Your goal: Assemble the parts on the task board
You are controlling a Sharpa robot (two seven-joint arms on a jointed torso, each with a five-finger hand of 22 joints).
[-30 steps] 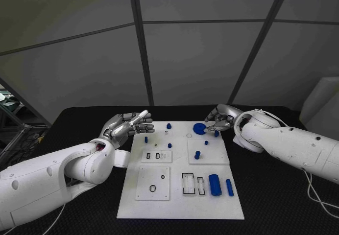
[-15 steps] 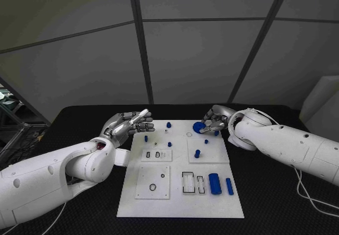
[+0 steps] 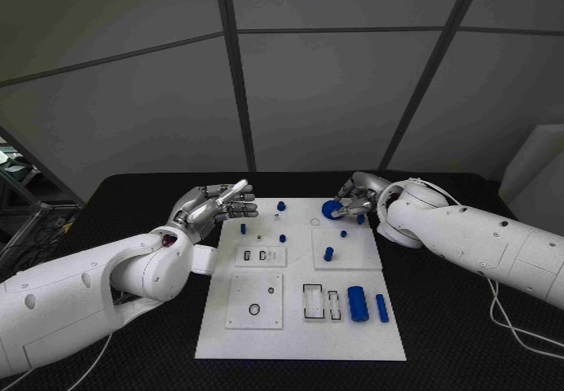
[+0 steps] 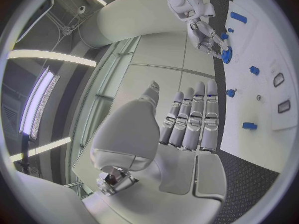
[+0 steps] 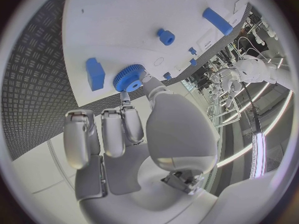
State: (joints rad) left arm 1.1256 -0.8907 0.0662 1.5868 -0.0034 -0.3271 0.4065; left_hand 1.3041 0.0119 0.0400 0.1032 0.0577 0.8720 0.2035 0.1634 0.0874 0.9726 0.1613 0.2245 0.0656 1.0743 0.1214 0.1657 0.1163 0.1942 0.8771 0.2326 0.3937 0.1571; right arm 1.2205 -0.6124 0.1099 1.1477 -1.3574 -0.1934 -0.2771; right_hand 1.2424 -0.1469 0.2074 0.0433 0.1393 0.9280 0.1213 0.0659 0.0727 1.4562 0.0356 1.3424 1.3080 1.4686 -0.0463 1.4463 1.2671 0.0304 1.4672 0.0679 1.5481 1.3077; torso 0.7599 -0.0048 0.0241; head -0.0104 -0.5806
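On white task board (image 3: 300, 346), no writing readable, right hand (image 3: 359, 195) at 1 o'clock pinched blue gear (image 3: 332, 210), left hand (image 3: 215, 206) at 10 o'clock held nothing, fingers extended.

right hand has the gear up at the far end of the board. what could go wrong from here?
1. The right hand holds the blue gear only at its fingertips; it could slip or tilt on seating.
2. A blue block sits close beside the gear, and a small peg by the hand; either might get knocked.
3. The left hand hovers open at the task board edge; little risk, but it isn't bracing the board.
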